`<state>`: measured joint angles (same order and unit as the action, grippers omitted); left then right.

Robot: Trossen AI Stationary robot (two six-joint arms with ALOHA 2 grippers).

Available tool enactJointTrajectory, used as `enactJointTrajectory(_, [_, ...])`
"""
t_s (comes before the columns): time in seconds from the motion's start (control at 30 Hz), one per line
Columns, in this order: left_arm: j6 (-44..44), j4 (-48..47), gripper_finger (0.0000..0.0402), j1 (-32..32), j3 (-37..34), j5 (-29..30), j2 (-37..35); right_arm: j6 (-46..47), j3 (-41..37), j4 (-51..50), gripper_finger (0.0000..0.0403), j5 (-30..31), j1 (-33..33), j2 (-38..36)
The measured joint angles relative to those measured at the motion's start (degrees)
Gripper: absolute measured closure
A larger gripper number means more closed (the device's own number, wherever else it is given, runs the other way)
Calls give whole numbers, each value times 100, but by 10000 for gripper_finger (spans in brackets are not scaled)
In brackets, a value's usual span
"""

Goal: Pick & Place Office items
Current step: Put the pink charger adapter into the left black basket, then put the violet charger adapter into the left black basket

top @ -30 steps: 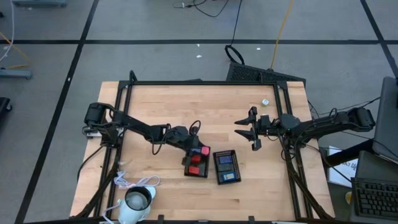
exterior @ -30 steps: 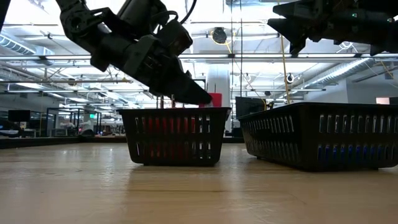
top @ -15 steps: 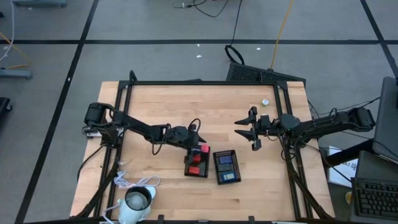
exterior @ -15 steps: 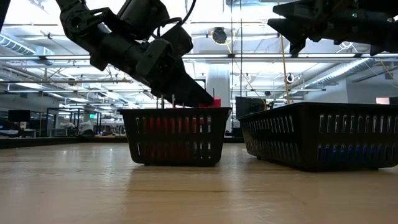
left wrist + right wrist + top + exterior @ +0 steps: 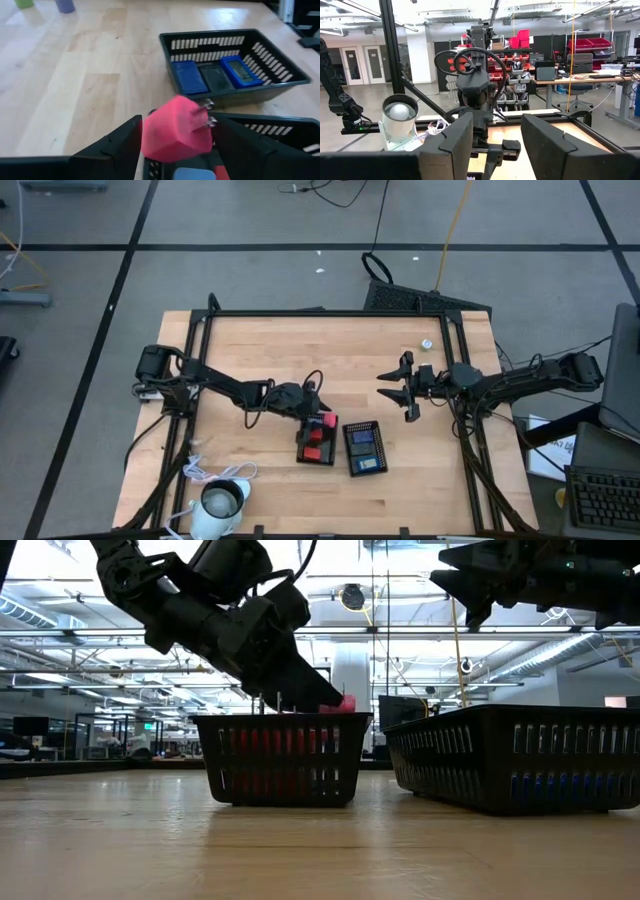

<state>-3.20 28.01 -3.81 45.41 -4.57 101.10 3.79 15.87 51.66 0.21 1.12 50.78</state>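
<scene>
- Left gripper (image 5: 175, 131) opened around red block (image 5: 173, 129), no lower than a second ago, above the left tray's (image 5: 300, 454) 12 o'clock rim.
- Release judged under way.
- Right gripper (image 5: 404, 387) parked at 3 o'clock, fingers apart, unchanged.

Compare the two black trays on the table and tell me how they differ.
Contents: the left tray holds red blocks, while the right tray holds blue blocks.
Attention: the left tool has opened around a red block at the left tray's rim; nothing hangs over the right tray, and the right tool waits open, away from both.
Shared: both are black slotted baskets standing side by side on the wooden table.
</scene>
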Motion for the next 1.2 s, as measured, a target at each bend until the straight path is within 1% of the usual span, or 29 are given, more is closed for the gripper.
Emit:
enactJointTrajectory(0.1, [-2,-2,163,-2,0,-144,0,0,1,-13,248,0,-1,0])
enactJointTrajectory(0.47, [-11,-282,163,0,0,-144,0,-2,1,-13,248,0,-1,0])
enactJointTrajectory(0.67, [-11,-168,163,0,0,-139,0,0,1,-13,248,0,0,0])
enactJointTrajectory(0.8, [-9,0,163,0,11,-135,-101,0,1,-23,248,2,1,0])
enactJointTrajectory(0.93, [14,-44,163,0,24,-134,-312,0,3,-146,248,24,-1,0])
enactJointTrajectory(1.03, [8,-54,163,15,22,-102,-570,32,4,-457,248,348,-2,-3])
enactJointTrajectory(1.2, [-6,-94,163,52,22,136,-1142,44,8,-1625,248,1602,-134,-161])
